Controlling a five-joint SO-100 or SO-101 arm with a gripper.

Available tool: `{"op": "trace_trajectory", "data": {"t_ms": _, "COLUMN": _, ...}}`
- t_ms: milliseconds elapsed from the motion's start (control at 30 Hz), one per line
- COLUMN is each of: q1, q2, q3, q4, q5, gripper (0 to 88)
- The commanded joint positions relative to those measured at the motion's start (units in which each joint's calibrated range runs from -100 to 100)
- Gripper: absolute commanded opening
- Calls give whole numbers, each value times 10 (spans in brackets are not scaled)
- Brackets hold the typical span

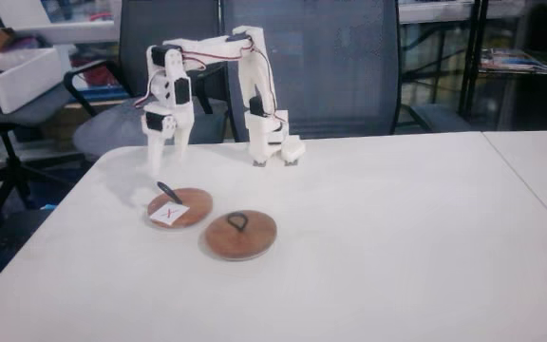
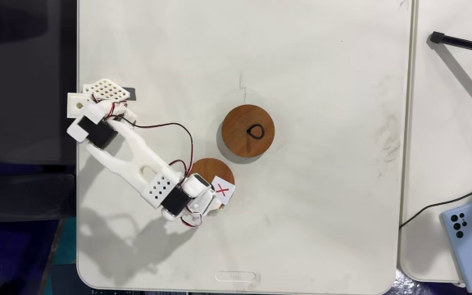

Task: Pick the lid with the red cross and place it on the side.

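White table (image 1: 397, 237) | lid with the red cross (image 1: 180, 208) flat, label up | hand (image 1: 164, 172) fingers apart above

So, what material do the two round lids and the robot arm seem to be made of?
The lid with the red cross and the plain lid look like wood or cork: matte brown, with pale edges. The label looks like white paper. Each loop handle is thin and black, perhaps cord or wire. The arm looks like matte white plastic.
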Motion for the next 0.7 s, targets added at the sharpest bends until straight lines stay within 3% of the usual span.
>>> {"op": "trace_trajectory", "data": {"t_ms": 0, "q1": -1, "q2": 28, "q3": -33, "q4": 1, "q5": -2, "gripper": 245}}
{"op": "trace_trajectory", "data": {"t_ms": 667, "q1": -1, "q2": 35, "q3": -36, "q4": 2, "q5": -2, "gripper": 245}}
